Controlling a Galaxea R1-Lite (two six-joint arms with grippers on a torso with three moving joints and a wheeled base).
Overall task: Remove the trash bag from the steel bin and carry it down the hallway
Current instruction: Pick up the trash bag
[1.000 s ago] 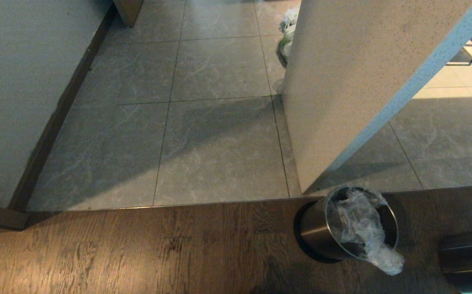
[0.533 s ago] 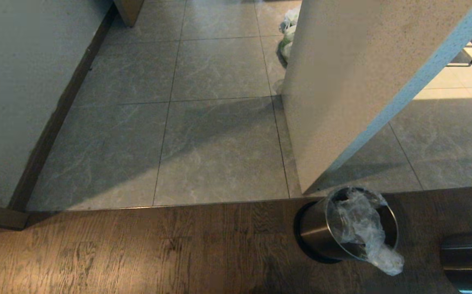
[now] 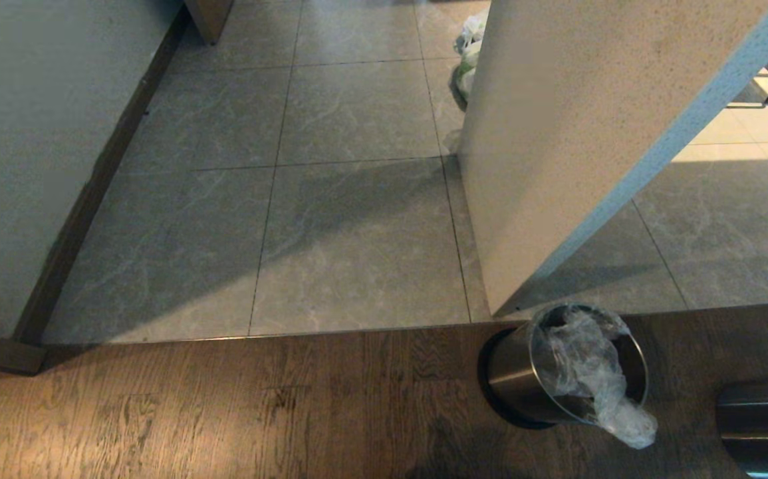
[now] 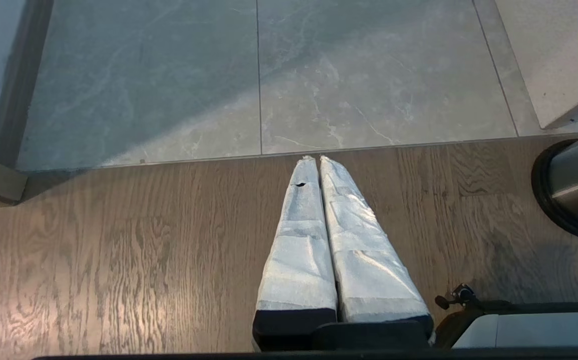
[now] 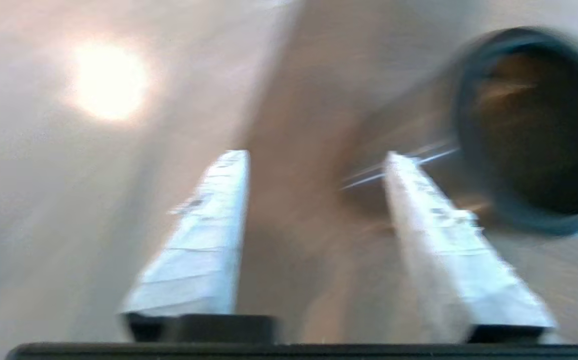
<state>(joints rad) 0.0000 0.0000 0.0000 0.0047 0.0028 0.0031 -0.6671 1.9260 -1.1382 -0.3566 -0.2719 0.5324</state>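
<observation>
Nearest to the robot is a brown wood-grain plank floor [image 3: 224,406]. The left gripper [image 4: 317,161] hangs just above it with its two white-wrapped fingers [image 4: 299,240] pressed together, so closed and holding nothing. It sits well to one side of the bin, whose black base only pokes into that wrist view at the edge.

The right gripper [image 5: 316,155] is in a very smeared wrist picture, but the two white fingers [image 5: 203,240] clearly stand apart with bare floor between them, so open and empty. A dark round opening shows just beyond one fingertip; too blurry to say more.

In the head view neither gripper shows. The small round brushed stainless steel bin [image 3: 523,376] with shiny rim and black base stands on the wood floor, right by the seam where the tiles start. The thin clear crinkled plastic trash bag [image 3: 590,372] is still inside it, bunched up, with one end flopped over the near rim [image 3: 633,426].

Just behind the bin is a pale speckled wall corner [image 3: 556,146]. Beyond that runs the hallway of grey marbled floor tiles [image 3: 357,239], with tied white bags with green print [image 3: 467,56] at the far end beside the wall.
</observation>
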